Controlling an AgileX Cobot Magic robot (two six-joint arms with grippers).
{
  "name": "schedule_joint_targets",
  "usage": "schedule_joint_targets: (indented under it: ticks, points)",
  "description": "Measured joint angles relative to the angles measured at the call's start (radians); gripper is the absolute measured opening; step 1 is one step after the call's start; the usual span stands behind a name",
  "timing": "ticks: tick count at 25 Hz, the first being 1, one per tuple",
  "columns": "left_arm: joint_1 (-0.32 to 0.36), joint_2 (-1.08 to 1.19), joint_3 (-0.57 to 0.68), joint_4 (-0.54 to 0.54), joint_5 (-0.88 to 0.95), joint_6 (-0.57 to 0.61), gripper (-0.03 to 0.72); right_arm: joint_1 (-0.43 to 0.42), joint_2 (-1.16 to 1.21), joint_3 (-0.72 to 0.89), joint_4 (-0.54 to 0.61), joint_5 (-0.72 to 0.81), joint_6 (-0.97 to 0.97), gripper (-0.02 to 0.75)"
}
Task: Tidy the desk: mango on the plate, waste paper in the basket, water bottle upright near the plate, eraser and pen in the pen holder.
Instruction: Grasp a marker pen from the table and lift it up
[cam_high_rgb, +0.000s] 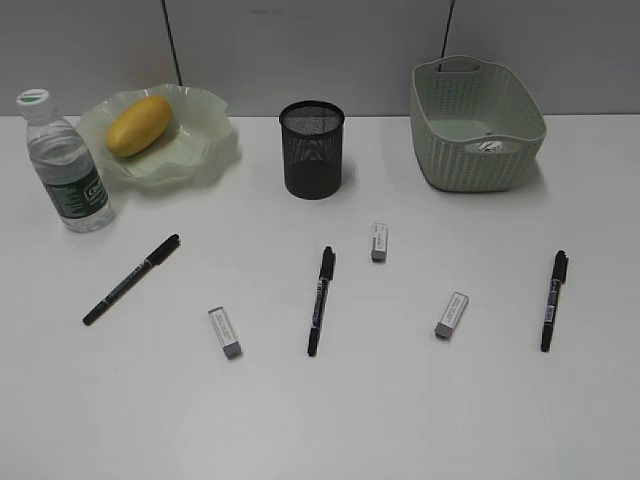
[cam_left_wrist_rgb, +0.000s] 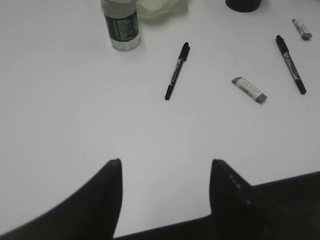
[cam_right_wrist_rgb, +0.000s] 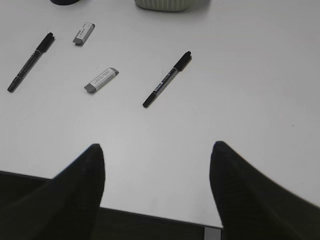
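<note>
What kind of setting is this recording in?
Probably a staged office or lab desk: a plain white desk against grey wall panels, set with stationery, pens and erasers lying by a mesh pen holder.

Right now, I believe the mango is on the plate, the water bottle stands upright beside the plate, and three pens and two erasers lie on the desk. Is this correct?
Nearly. The exterior view shows three erasers, not two: a left eraser, a middle eraser and a right eraser. The rest holds: the mango is on the plate, the water bottle stands upright beside it, and three pens lie on the desk.
</note>
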Motion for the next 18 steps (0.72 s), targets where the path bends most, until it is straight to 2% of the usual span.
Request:
schedule_joint_targets:
  ticks: [5,12,18]
  points:
    - [0.000,0.000,0.023,0.000,-0.048,0.000,0.424,0.000,0.190,-0.030,-0.009,-0.079,0.062,0.521]
    - [0.000,0.000,0.037,0.001,-0.072,0.000,0.422,0.000,0.628,-0.064,-0.008,-0.235,0.120,0.521]
    - [0.000,0.000,0.037,0.001,-0.073,0.001,0.422,0.000,1.014,-0.231,-0.010,-0.258,0.208,0.521]
